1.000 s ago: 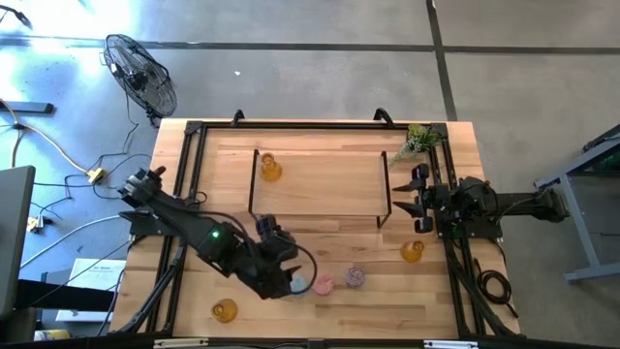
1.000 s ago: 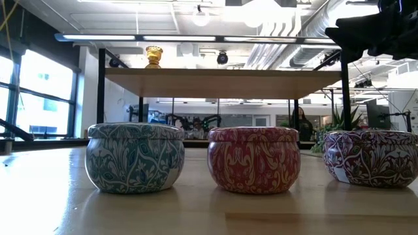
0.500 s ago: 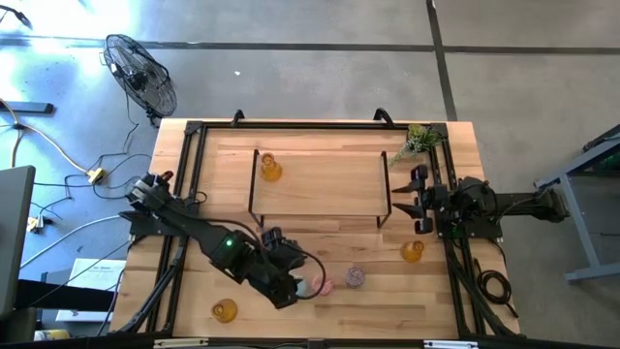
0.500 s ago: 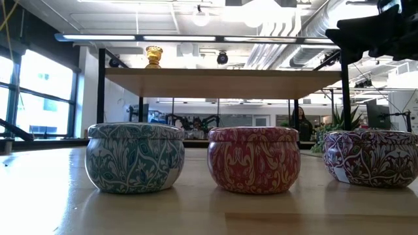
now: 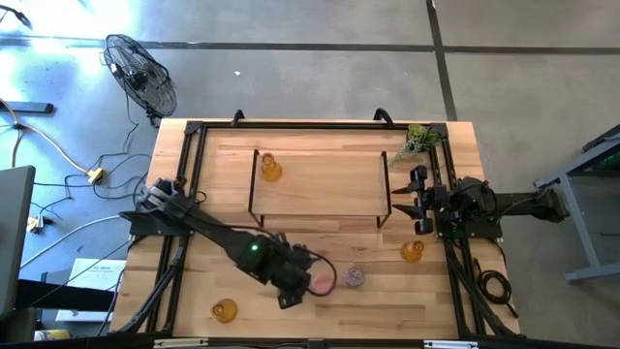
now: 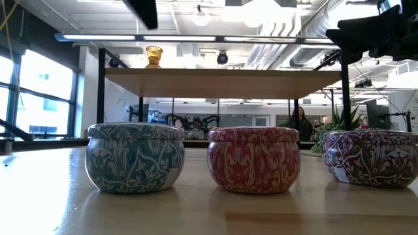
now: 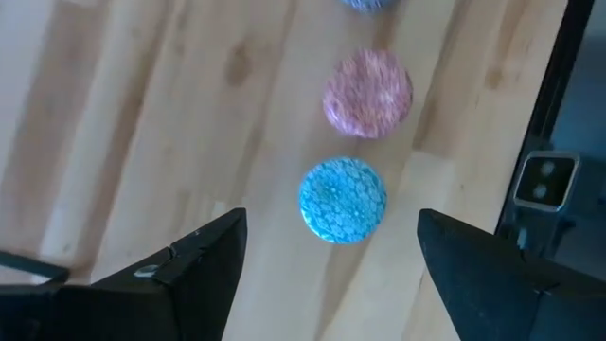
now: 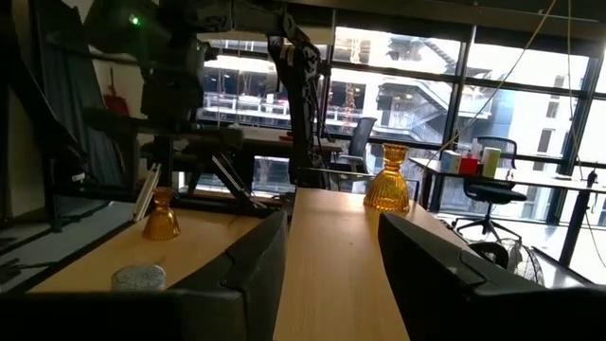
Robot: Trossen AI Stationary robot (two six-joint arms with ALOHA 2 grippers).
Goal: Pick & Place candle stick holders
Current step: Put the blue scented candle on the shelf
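Note:
Three squat round candle stick holders stand in a row on their bases near the table's front edge: blue, pink and purple. My left gripper hangs open above the blue one, pointing steeply down with a finger on either side, touching nothing. In the high view it hides the blue holder. Amber glass holders stand on the raised shelf, at the front left and at the right. My right gripper waits open at the table's right side.
A black-framed wooden shelf stands across the middle of the table. A green plant sprig sits at the far right corner. Black rails run along the table's sides. A fan stands on the floor beyond the far left corner.
My left gripper has moved downward, tipping to point more steeply down. It now stands over the blue holder, which showed beside it before. One of its fingers has entered the top of the low view. The holders have not moved.

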